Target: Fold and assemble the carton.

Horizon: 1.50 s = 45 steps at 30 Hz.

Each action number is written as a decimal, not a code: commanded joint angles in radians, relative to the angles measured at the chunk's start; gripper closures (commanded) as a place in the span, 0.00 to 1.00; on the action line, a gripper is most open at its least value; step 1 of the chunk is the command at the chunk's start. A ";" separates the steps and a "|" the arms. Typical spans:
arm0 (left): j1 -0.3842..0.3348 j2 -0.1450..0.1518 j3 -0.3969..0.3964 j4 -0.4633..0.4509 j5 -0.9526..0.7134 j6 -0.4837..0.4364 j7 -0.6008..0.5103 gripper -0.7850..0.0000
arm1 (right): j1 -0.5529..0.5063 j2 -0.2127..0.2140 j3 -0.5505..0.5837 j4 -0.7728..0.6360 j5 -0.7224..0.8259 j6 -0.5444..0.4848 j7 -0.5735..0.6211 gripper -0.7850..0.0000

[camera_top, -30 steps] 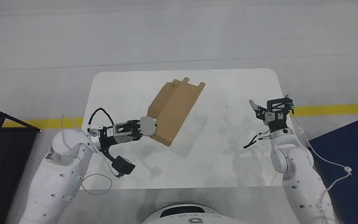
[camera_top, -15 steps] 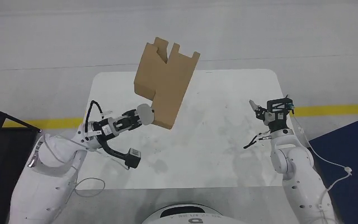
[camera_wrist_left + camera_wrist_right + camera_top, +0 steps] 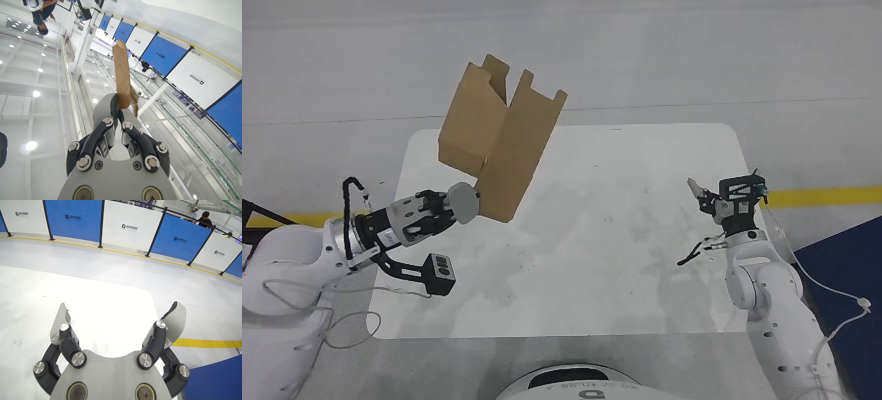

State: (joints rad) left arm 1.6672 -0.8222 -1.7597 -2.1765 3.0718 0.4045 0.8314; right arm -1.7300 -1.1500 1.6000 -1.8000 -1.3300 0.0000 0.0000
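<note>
1. L gripper: over table's left part, jaws clamped on near bottom corner of carton.
2. Carton: brown, held up off the surface, tilted, flaps pointing far.
3. Table: white, rounded corners, faint scuffs.
4. R gripper: by right edge, fingers spread wide, nothing in them.
5. Room: pale floor, yellow line, blue/white panels beyond.

A: What is the surface here?
B: A white desk with rounded corners, scuffed grey near its middle, standing on a pale grey floor.
A: And around it?
B: A yellow floor line runs past at three and nine o'clock. A dark blue patch lies at four. Blue and white barrier panels stand beyond.
</note>
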 commanded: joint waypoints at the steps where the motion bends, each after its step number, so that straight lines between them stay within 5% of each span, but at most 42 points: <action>1: 0.000 0.000 -0.001 0.000 0.000 0.000 0.000 1.00 | 0.000 0.000 0.000 0.000 0.000 0.000 0.000 0.00; 21: 0.000 0.000 -0.001 0.000 0.000 0.000 0.000 1.00 | 0.000 0.000 0.000 0.000 0.000 0.000 0.000 0.00; 24: 0.000 -0.003 0.045 0.033 -0.161 -0.078 0.016 1.00 | 0.000 0.000 0.000 0.000 0.000 0.000 0.000 0.00; 30: -0.174 -0.003 0.165 0.183 -0.545 -0.316 0.204 1.00 | 0.000 0.000 0.000 0.000 0.000 0.000 0.000 0.00; 37: -0.404 -0.028 0.407 0.389 -0.919 -0.657 0.364 1.00 | 0.000 0.000 0.000 0.000 0.000 0.000 0.000 0.00; 45: -0.432 -0.031 0.410 0.397 -0.911 -0.634 0.349 1.00 | 0.000 0.000 0.000 0.000 0.000 0.000 0.000 0.00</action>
State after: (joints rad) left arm 1.2363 -0.8533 -1.3494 -1.7793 2.1619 -0.2272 1.1806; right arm -1.7300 -1.1500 1.6000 -1.8000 -1.3300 0.0000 0.0000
